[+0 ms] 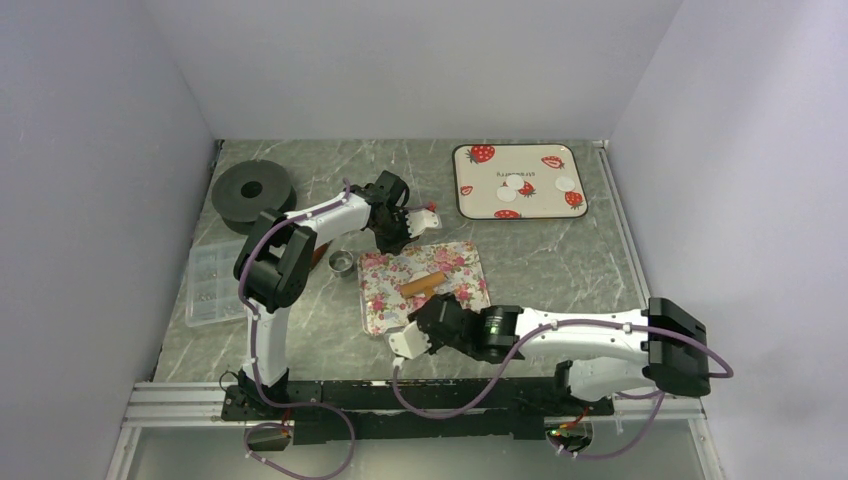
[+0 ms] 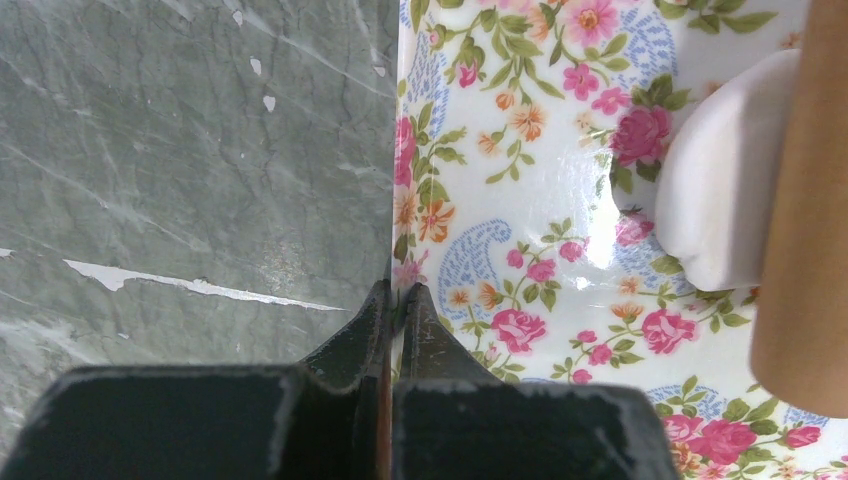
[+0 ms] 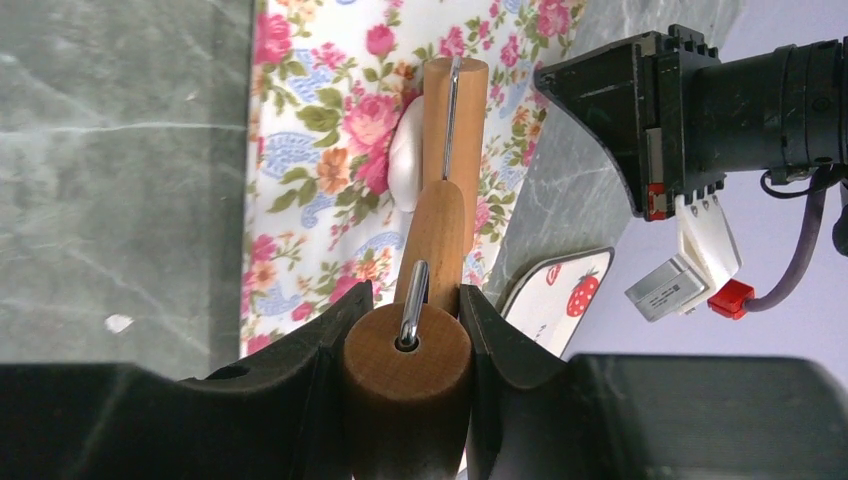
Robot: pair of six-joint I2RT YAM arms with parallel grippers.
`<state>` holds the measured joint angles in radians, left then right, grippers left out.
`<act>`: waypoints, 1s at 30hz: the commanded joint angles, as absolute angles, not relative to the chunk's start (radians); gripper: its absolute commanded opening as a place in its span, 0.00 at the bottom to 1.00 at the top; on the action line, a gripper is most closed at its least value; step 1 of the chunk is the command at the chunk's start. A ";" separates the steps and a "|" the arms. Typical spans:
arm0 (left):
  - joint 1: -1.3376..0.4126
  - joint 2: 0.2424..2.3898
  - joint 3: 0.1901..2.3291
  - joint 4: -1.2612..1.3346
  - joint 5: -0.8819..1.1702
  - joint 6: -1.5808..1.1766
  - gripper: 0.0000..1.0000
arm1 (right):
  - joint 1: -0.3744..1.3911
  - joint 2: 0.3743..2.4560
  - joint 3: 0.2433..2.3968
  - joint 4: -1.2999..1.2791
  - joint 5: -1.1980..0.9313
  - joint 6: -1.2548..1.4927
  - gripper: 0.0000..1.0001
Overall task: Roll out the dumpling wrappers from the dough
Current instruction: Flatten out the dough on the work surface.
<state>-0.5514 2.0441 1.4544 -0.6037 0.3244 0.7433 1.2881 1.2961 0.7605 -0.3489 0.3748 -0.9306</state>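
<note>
Scanning from the left wall: a black round spool (image 1: 251, 190) lies flat at the far left of the grey marbled table (image 1: 570, 270), and nearer the bases sits a clear compartment box (image 1: 214, 285). Just right of that, beside the left arm's elbow, stands a small round metal ring cutter (image 1: 342, 262), apart from everything else. The left gripper (image 2: 398, 296) reaches down at the far-left edge of the floral tray (image 1: 385, 300). Its jaws are pressed almost together, and the wrist view shows the tray's thin rim caught between the tips. On the tray lies a lump of white dough (image 2: 715, 180), smooth and thick, not yet flat, partly under the wooden rolling pin (image 1: 424, 284). The pin lies slantwise across the tray's middle, its roller resting on the dough. The right gripper (image 3: 408, 318) comes in from the near side and is closed part-way round the pin's near handle — both black fingers (image 3: 335, 330) touch the wood, with the metal axle showing at the handle's end. Farther right and toward the back wall sits the strawberry tray (image 1: 478, 205), well apart from the floral one. The dumpling wrappers (image 1: 566, 183) lie on it — three thin white discs as far as I can tell, two close together near the middle and one toward the right edge, among the printed strawberries.
</note>
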 commanded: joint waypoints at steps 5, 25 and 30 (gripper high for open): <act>-0.567 2.163 1.385 -0.652 0.265 0.756 0.00 | 1.234 1.366 0.709 -0.536 0.225 -0.899 0.00; -0.568 2.168 1.388 -0.653 0.264 0.756 0.00 | 1.353 1.308 0.686 -0.612 0.281 -0.821 0.00; -0.568 2.164 1.382 -0.653 0.259 0.759 0.00 | 1.240 1.397 0.757 -0.549 0.276 -0.933 0.00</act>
